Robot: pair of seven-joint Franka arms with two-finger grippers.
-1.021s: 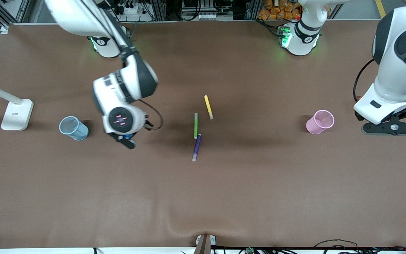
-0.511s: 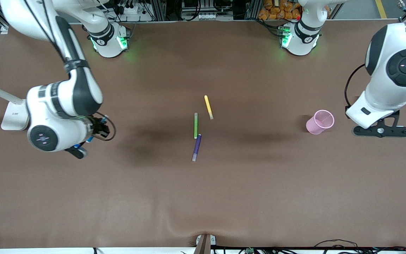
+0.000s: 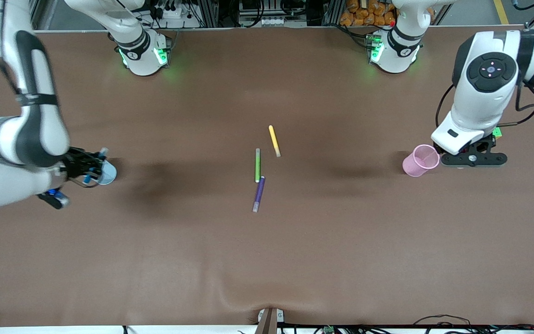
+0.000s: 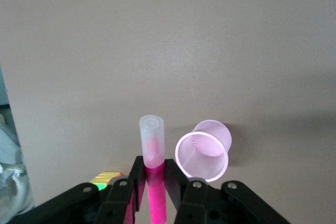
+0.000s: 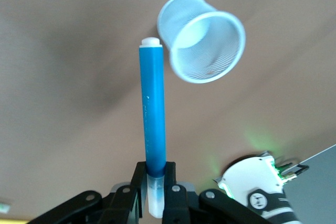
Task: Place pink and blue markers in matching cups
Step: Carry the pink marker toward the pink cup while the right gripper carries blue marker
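Fingers of the right gripper (image 5: 152,182) clenched the slim bright blue marker (image 5: 152,114) beside the light blue translucent mesh cup (image 5: 202,38); the left gripper (image 4: 155,179) pinched the magenta-pink marker (image 4: 153,174) beside the light pink translucent mesh cup (image 4: 203,150).

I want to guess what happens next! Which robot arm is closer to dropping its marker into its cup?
Probably the left. Its left gripper holds the pink marker right beside the pink cup. The right gripper holds the blue marker near the blue cup too.

Yellow marker (image 3: 273,140), green marker (image 3: 257,165), purple marker (image 3: 259,193) lie mid-table.
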